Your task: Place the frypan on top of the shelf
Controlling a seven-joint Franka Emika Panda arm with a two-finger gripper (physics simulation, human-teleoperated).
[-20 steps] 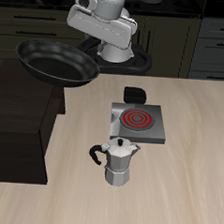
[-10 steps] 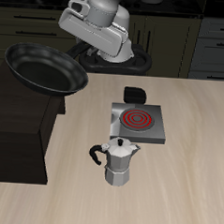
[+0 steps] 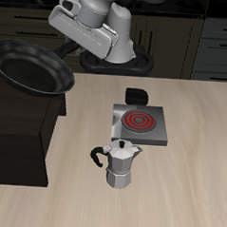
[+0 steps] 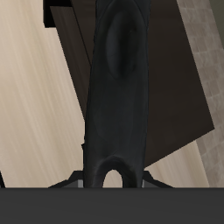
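We are looking at the frypan (image 3: 33, 68) hanging in the air above the flat top of the shelf (image 3: 19, 138), its glossy black bowl tilted a little and not touching the dark unit. Its long handle is running back toward the gripper (image 3: 79, 49), and in the wrist view we are seeing the frypan (image 4: 122, 87) handle stretching straight away from the fingers, with the shelf (image 4: 188, 87) beneath it; the jaws are clenching the handle's end. Moving across the table (image 3: 186, 205), we are finding the silver moka pot (image 3: 120, 163) standing upright near the front, and just behind it the small grey stove (image 3: 139, 125) with its red coil
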